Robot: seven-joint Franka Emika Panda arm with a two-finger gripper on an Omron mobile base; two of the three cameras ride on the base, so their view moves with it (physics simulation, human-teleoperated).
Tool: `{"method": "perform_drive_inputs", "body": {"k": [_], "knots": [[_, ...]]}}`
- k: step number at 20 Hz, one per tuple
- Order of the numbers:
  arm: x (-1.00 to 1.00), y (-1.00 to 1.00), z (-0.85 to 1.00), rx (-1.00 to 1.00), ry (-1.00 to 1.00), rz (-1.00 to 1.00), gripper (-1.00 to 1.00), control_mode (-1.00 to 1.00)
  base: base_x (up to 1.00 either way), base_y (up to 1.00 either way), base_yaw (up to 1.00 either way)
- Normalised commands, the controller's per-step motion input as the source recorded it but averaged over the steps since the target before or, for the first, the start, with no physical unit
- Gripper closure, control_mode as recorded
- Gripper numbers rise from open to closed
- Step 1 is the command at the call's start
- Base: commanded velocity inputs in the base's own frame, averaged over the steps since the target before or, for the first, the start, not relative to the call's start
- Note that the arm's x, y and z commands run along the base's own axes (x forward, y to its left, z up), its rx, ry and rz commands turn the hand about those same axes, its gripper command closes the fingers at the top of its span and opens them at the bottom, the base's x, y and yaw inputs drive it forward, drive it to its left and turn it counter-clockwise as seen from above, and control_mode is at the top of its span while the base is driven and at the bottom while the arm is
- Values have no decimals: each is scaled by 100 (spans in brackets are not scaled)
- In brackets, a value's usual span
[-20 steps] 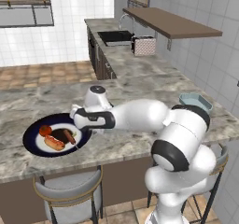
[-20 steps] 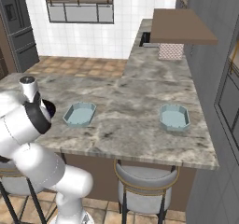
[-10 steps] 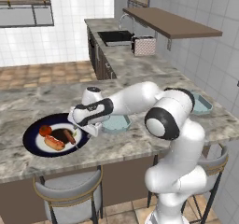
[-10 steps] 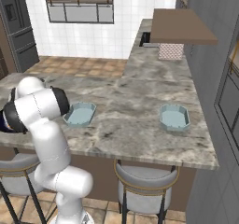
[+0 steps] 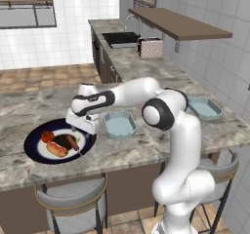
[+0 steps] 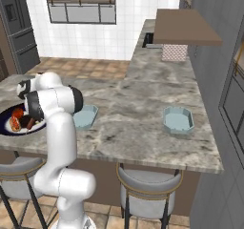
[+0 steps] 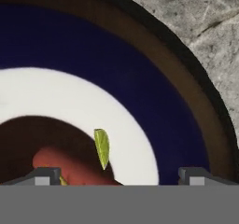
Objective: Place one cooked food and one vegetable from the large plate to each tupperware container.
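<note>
The hand (image 5: 82, 124) hangs low over the right edge of the large plate (image 5: 32, 136), its fingers spread wide apart and holding nothing. In the hand view the 2 fingertips (image 7: 46, 175) stand at the bottom corners, with the bare sausage (image 7: 70, 168) and the tiny pale-green piece (image 7: 102, 147) lying between them on the plate's brown centre and white ring.

Compared with a second ago, the arm has swung its elbow up and over: then the forearm lay nearly flat along the bench (image 5: 146, 145) with the hand near the plate's far rim; half a second ago the elbow was already rising; now the hand has shifted left and sits above the plate's right edge. That reads as the approach to a first pick, most likely the sausage or the green piece.

On the plate, the sausage in a bun (image 5: 56, 149), the dark sausage and the round red tomato (image 5: 47, 136) have not moved. Both tubs hold nothing yet: the near tub (image 5: 119, 124) sits just right of the plate, the far tub (image 5: 204, 107) well apart toward the bench's right end. No part of the transfer is done, so all 4 placements remain.
</note>
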Motion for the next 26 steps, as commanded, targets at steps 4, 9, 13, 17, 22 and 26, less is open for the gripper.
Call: {"method": "perform_drive_inputs", "body": {"k": [4,9,13,17,22,26], "knots": [[-2,0,-40,0,0,0,-100,-100,0,0,0],[-4,0,-45,0,-2,0,-100,-100,0,0,0],[3,0,-29,0,0,-1,-100,-100,0,0,0],[11,1,-29,0,-1,-3,-100,-100,0,0,0],[-6,9,-28,1,0,-6,-100,-100,0,0,0],[-20,23,-26,2,0,-10,100,-100,0,0,0]]}}
